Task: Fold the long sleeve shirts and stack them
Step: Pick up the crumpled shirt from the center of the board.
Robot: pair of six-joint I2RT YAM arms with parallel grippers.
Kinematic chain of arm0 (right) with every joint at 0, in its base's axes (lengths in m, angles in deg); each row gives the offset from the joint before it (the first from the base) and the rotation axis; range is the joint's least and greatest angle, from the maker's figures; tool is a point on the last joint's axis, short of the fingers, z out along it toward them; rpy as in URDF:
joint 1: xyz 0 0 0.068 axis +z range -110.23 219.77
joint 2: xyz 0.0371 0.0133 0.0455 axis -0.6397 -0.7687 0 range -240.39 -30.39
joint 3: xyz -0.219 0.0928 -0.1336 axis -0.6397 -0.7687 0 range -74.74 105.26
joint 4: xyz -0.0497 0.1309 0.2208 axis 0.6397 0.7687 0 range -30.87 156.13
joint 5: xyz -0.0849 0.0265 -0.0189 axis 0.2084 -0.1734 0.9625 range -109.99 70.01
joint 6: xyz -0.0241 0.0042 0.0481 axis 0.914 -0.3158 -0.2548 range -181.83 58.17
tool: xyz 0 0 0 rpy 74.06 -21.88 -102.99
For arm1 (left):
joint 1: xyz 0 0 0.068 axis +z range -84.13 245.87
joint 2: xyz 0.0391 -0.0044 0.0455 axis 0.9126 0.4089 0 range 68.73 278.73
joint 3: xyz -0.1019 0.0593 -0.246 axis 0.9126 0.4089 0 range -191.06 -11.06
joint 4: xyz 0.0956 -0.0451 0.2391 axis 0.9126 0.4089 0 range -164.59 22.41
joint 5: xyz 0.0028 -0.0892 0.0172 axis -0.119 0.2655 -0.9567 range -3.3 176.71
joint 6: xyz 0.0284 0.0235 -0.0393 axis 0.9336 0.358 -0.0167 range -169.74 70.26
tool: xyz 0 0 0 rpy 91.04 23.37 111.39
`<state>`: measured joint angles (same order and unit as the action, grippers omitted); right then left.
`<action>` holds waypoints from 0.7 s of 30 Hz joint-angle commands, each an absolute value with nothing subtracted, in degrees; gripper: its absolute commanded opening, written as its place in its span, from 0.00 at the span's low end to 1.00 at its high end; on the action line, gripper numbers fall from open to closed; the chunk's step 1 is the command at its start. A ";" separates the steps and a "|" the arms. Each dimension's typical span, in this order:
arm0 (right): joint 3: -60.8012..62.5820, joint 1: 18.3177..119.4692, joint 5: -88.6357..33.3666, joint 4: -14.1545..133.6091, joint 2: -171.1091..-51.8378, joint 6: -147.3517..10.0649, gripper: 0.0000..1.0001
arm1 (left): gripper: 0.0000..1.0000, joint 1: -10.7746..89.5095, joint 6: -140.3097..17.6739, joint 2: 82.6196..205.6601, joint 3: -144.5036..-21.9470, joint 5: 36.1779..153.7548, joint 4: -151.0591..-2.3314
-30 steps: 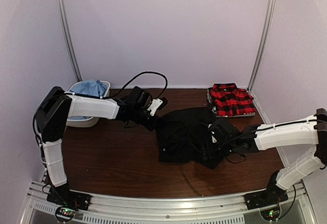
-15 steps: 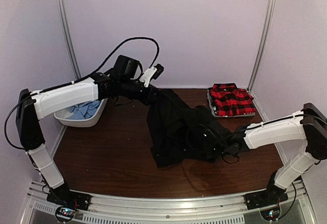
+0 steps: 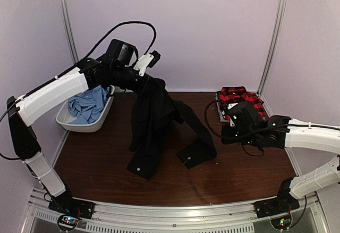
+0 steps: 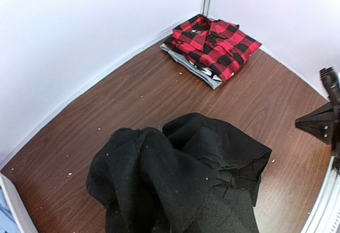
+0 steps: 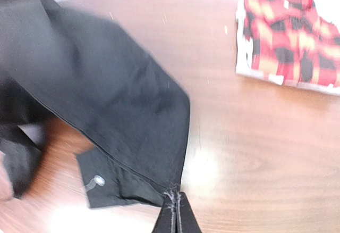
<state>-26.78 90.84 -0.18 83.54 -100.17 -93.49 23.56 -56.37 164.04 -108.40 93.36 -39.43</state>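
Two arms are in view over the dark wood-grain worktop (image 3: 106, 158).

1. Left arm: raised high, with the forearm reaching up and to the right from the left side. The left pincer (image 3: 147, 81) is clenched on the upper end of the black shirt (image 3: 151, 126). The cloth hangs from it in a long, loosely bunched drape. The lower folds and one sleeve end lie on the worktop at mid-table.
2. Right arm: stretched low from the right side, with the forearm roughly level. The right pincer (image 3: 228, 132) sits just in front of the plaid stack and apart from the black sleeve end. In the right wrist view its jaws are pressed together and nothing shows between them.
3. Containers: a pale, shallow tub (image 3: 69, 122) stands at the far left. The light blue shirt (image 3: 87, 105) lies crumpled inside it.
4. Materials and shapes: the black shirt is matte and heavily creased, and a small pale button (image 5: 98, 180) shows on a cuff. The red-and-black plaid shirt (image 4: 215, 44) is folded into a flat rectangle at the far right corner. It lies on top of a grey folded layer (image 4: 207, 76).
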 commanded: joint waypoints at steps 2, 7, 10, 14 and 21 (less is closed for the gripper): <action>-23.27 88.77 -1.60 84.28 -94.99 -89.09 0.00 | 0.00 24.12 -53.40 159.67 -113.09 89.96 -37.99; -23.41 88.72 -13.01 76.34 -96.27 -87.22 0.15 | 0.00 24.12 -55.61 159.54 -113.69 99.08 -40.14; -23.05 88.72 -15.84 73.62 -97.26 -87.17 0.32 | 0.00 23.98 -56.16 159.03 -112.77 105.91 -42.75; -22.41 88.72 -21.27 70.51 -97.03 -86.40 0.57 | 0.00 23.74 -58.32 158.82 -112.19 108.91 -45.09; -22.31 89.10 -26.89 65.19 -99.10 -86.68 0.82 | 0.00 23.27 -63.04 159.44 -109.47 113.69 -49.53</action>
